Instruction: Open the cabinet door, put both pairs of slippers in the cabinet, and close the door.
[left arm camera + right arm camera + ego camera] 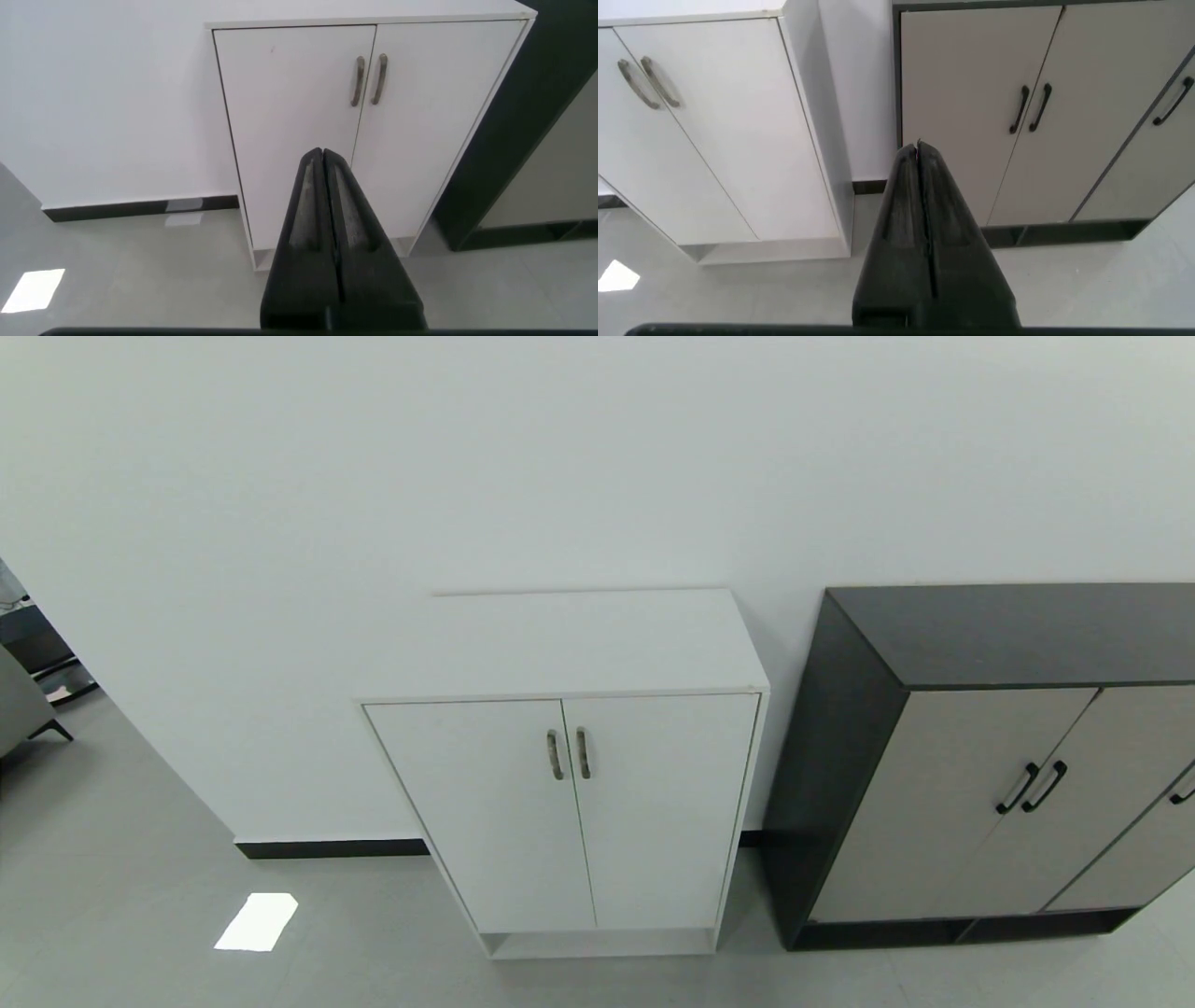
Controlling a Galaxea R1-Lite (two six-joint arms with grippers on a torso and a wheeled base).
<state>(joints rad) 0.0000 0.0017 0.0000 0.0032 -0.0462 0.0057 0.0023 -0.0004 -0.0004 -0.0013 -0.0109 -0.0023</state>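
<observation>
A white two-door cabinet [569, 803] stands against the wall, both doors closed, with two metal handles [568, 753] side by side at the centre. My left gripper [323, 154] is shut with nothing in it, some way in front of the white cabinet [364, 121], facing its doors and handles [368, 79]. My right gripper [918, 149] is also shut and empty, held between the white cabinet [710, 131] and the cabinet to its right.
A dark cabinet with grey doors and black handles [990, 775] stands just right of the white one, also seen as the grey-door cabinet [1036, 112]. Grey floor [140, 933] lies open in front. A chair leg [47, 733] shows at far left.
</observation>
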